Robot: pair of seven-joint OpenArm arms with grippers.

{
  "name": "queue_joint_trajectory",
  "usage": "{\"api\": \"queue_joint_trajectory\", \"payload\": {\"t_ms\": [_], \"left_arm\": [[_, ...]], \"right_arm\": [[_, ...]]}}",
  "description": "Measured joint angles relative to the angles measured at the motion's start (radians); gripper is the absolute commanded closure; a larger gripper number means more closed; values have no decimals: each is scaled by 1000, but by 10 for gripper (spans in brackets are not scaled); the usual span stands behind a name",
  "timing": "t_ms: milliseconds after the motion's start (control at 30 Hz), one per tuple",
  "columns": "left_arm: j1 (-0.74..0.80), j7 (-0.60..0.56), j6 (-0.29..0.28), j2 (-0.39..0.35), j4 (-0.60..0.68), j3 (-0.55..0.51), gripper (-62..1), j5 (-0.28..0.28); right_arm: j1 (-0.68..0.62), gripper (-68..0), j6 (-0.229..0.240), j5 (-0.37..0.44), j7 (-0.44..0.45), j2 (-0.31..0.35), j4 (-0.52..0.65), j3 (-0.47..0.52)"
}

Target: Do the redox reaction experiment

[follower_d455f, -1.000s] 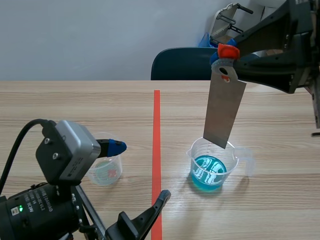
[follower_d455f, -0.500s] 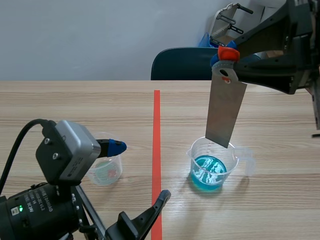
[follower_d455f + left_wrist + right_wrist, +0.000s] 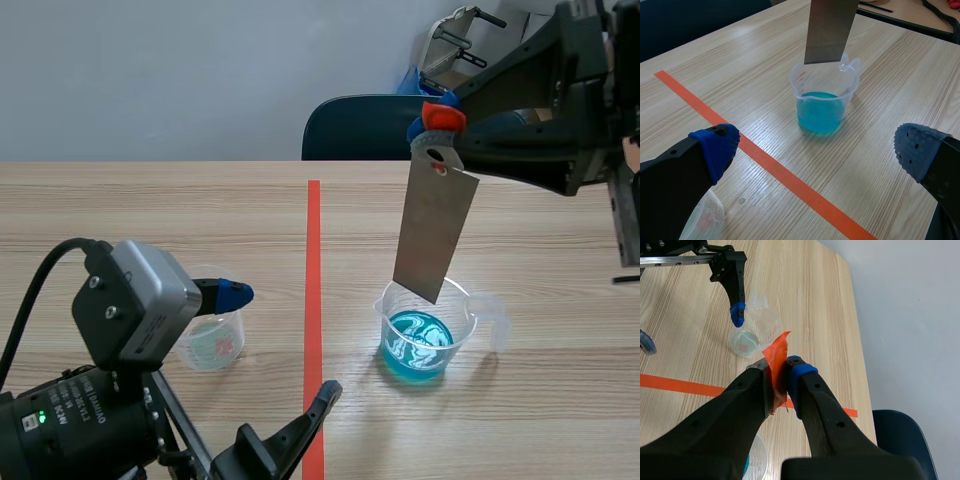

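Observation:
A clear beaker [image 3: 423, 332] holding blue liquid [image 3: 417, 345] stands right of the red tape line. A grey metal strip [image 3: 434, 233] hangs tilted above it, its lower corner at the beaker's rim. An orange tag [image 3: 776, 356] caps the strip's upper end, and my right gripper [image 3: 437, 117] is shut on it there. My left gripper [image 3: 815, 150] is open low over the table, with the blue beaker [image 3: 823, 101] ahead of it. A second small clear beaker [image 3: 211, 337] with a faint greenish and red residue sits left of the line, beside my left fingertip [image 3: 233, 293].
The red tape line [image 3: 313, 290] runs down the middle of the wooden table. A dark blue chair [image 3: 362, 128] stands behind the far edge. The left wrist camera housing [image 3: 135, 300] fills the lower left of the scene view.
The right gripper has shifted slightly left with the metal strip, which now tilts more; its lower end sits over the beaker's left rim. The left arm has not moved.

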Motion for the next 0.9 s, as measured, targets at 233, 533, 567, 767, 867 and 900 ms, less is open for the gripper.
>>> {"api": "queue_joint_trajectory", "payload": {"t_ms": [233, 533, 567, 767, 867, 900], "left_arm": [[0, 0, 0, 0, 0, 1, -623, 0], [0, 0, 0, 0, 0, 1, -623, 0], [0, 0, 0, 0, 0, 1, -623, 0], [0, 0, 0, 0, 0, 1, -623, 0], [0, 0, 0, 0, 0, 1, -623, 0], [0, 0, 0, 0, 0, 1, -623, 0]], "right_arm": [[-70, -7, 0, -68, -7, -35, -13, 0], [-95, -7, -6, -143, 14, -97, -106, 0], [-97, -7, -8, -147, 12, -105, -118, 0], [-97, -7, -22, -157, 87, -111, -143, 19], [-96, -7, -22, -159, 87, -111, -143, 28], [-96, -7, -22, -169, 87, -111, -143, 28]]}}
